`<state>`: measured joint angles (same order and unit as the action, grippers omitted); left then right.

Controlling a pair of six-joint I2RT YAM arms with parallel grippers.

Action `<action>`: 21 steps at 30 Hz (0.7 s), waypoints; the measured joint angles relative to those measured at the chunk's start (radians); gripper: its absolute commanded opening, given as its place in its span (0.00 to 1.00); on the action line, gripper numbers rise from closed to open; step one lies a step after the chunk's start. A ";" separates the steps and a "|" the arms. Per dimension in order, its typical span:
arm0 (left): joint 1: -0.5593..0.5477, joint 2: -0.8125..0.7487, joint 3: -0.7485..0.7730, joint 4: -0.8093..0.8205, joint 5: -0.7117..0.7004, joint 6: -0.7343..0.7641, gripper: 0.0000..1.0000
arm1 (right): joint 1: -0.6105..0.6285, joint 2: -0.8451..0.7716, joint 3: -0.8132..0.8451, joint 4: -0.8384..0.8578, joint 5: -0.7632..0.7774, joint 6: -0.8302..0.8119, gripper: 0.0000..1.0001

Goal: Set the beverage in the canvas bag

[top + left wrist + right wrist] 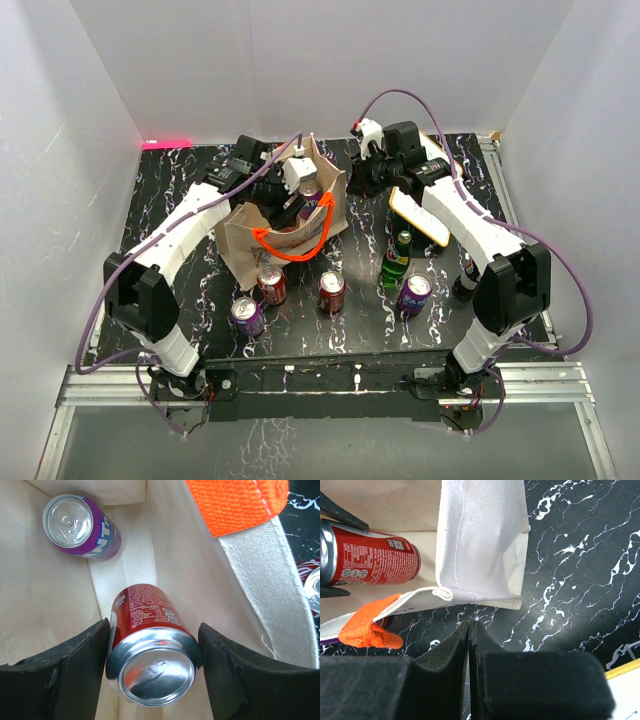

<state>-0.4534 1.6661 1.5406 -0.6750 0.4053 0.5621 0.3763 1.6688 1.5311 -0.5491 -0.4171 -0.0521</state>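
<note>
The beige canvas bag with orange handles stands open at the table's left middle. My left gripper is down inside it, shut on a red soda can; both black fingers press on its sides, base toward the camera. A purple can stands on the bag's floor beyond it. My right gripper is shut and empty, just outside the bag's right wall, over the black marble table. The red can also shows in the right wrist view.
In front of the bag stand two red cans and a purple can. A green bottle, another purple can and a dark bottle stand at the right. A white board lies under the right arm.
</note>
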 measured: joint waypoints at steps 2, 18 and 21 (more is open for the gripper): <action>0.008 -0.014 0.000 0.000 0.000 -0.012 0.00 | 0.000 0.000 0.004 0.000 -0.001 0.000 0.08; 0.165 -0.024 0.010 0.028 0.167 -0.231 0.00 | 0.000 0.000 0.047 -0.001 -0.002 -0.003 0.08; 0.164 -0.024 0.024 0.034 0.185 -0.260 0.00 | 0.000 0.000 0.066 -0.004 -0.007 -0.004 0.08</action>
<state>-0.2893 1.6421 1.5650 -0.6411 0.5900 0.3023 0.3763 1.6688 1.5967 -0.5533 -0.4240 -0.0563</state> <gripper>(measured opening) 0.649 0.078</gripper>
